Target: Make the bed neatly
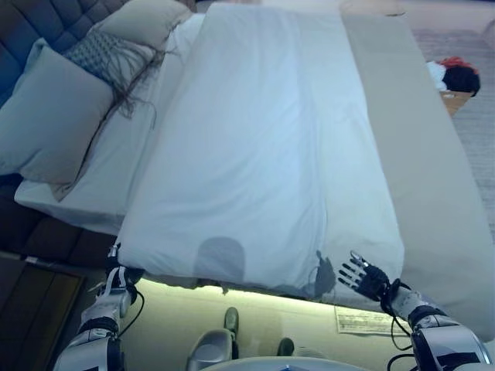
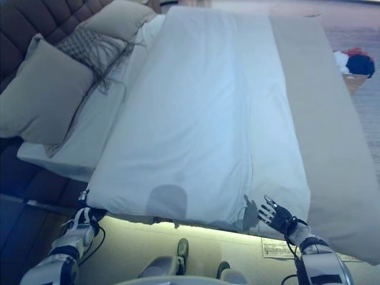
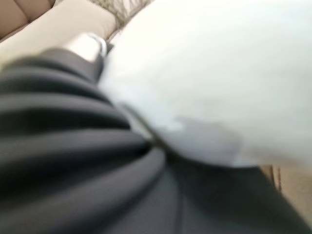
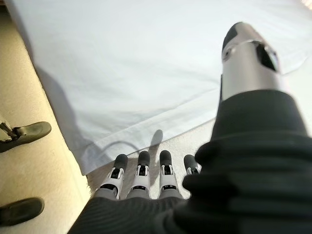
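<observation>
Fingers: our right hand (image 1: pixel 363 276) spread, empty; left hand (image 1: pixel 116 280) hidden under duvet (image 1: pixel 263 154) | step: squaring near edge | next: tug level.

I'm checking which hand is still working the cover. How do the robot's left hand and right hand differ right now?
The left hand is at the near left corner of the white duvet, its fingers hidden under the edge; the right hand is free of the duvet, beside its near right corner. The right hand's fingers are straight and spread; the left's cannot be read. Both sit at the duvet's near edge.
</observation>
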Robot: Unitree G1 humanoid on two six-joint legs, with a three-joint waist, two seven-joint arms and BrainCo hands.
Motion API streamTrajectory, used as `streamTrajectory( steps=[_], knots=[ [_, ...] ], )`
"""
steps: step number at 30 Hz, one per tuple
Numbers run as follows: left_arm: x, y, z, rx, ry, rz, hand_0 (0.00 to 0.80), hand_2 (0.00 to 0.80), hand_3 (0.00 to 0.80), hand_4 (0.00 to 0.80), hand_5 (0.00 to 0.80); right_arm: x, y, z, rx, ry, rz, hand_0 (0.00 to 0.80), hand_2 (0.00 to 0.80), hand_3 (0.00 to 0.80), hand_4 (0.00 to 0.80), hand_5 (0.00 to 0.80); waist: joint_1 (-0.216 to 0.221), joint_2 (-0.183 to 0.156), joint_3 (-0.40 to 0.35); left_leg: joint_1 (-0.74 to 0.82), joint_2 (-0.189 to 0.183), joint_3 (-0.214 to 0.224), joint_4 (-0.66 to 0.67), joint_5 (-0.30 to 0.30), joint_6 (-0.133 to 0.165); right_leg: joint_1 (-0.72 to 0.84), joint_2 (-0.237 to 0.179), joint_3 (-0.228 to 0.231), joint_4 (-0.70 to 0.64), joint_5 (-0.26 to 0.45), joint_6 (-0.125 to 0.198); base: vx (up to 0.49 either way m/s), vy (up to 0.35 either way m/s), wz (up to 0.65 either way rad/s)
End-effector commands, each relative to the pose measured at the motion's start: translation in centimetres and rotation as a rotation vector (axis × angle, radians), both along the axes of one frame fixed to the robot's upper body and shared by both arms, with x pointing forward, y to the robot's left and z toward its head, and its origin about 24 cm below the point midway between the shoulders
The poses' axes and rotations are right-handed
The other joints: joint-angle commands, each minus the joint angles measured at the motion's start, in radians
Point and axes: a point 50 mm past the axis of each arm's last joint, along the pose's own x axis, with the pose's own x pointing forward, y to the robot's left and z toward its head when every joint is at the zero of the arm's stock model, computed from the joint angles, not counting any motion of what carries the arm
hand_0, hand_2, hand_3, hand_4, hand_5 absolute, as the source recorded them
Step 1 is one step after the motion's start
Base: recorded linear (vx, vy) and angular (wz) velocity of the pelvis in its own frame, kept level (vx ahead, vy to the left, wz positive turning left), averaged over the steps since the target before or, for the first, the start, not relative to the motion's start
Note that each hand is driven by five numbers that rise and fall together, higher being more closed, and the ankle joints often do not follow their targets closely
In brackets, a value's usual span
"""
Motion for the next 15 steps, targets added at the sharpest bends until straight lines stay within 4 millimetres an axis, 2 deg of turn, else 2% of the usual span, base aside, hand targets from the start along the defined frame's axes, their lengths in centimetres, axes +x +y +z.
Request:
streamTrajectory(
  steps=[1,2,5,7,10,15],
  knots=[
    [-4.8,6.8,1.5,0.101,-0.046,0.313,0.800,0.800,0.800,0.800,0.800,-1.0,-1.7,0.3,0.017,-0.059,-0.113,0.000,0.000,0.000,0.000,0.000,0.037,-0.040,0.018,0.016,0.116,0.086,0.158,-0.120,-0.046,-0.017,-0.055,-0.040,0.110,-0.034,0.044,-0.171,0.338,0.17],
    [-4.8,6.6,1.3,0.105,-0.036,0.305,0.800,0.800,0.800,0.800,0.800,-1.8,-2.0,0.0,0.022,-0.050,-0.136,0.000,0.000,0.000,0.000,0.000,0.017,-0.031,0.006,0.062,0.164,0.093,0.126,-0.096,-0.064,-0.029,-0.064,-0.045,0.140,-0.051,0.042,-0.135,0.341,0.00],
    [-4.0,5.8,1.1,0.103,-0.023,0.303,0.800,0.800,0.800,0.800,0.800,-3.1,-2.9,-0.2,0.028,-0.030,-0.199,0.000,0.000,0.000,0.000,0.000,-0.011,-0.007,-0.015,0.127,0.225,0.112,0.033,-0.065,-0.098,-0.050,-0.097,-0.065,0.180,-0.058,0.050,-0.113,0.338,-0.09],
    [-3.7,5.2,0.9,0.097,-0.011,0.300,0.800,0.800,0.800,0.800,0.800,-4.4,-3.6,-0.6,0.027,-0.001,-0.251,0.000,0.000,0.000,0.000,0.000,-0.016,0.007,-0.020,0.161,0.217,0.116,-0.005,-0.088,-0.108,-0.042,-0.128,-0.076,0.198,-0.062,0.071,-0.038,0.307,0.17],
    [-4.9,6.1,0.8,0.088,0.008,0.339,0.800,0.800,0.800,0.800,0.800,-5.6,-3.9,-0.9,0.034,0.032,-0.265,0.000,0.000,0.000,0.000,0.000,-0.017,0.017,-0.024,0.189,0.191,0.110,-0.020,-0.105,-0.102,-0.027,-0.159,-0.075,0.169,-0.019,0.101,-0.045,0.231,0.26],
    [-7.1,7.7,0.6,0.080,0.092,0.403,0.800,0.800,0.800,0.800,0.800,-5.3,-3.6,-0.9,0.047,0.015,-0.241,0.000,0.000,0.000,0.000,0.000,0.001,0.014,-0.038,0.228,0.158,0.111,-0.064,-0.124,-0.088,0.015,-0.175,-0.089,0.093,0.019,0.130,-0.041,0.154,0.34]
  ],
)
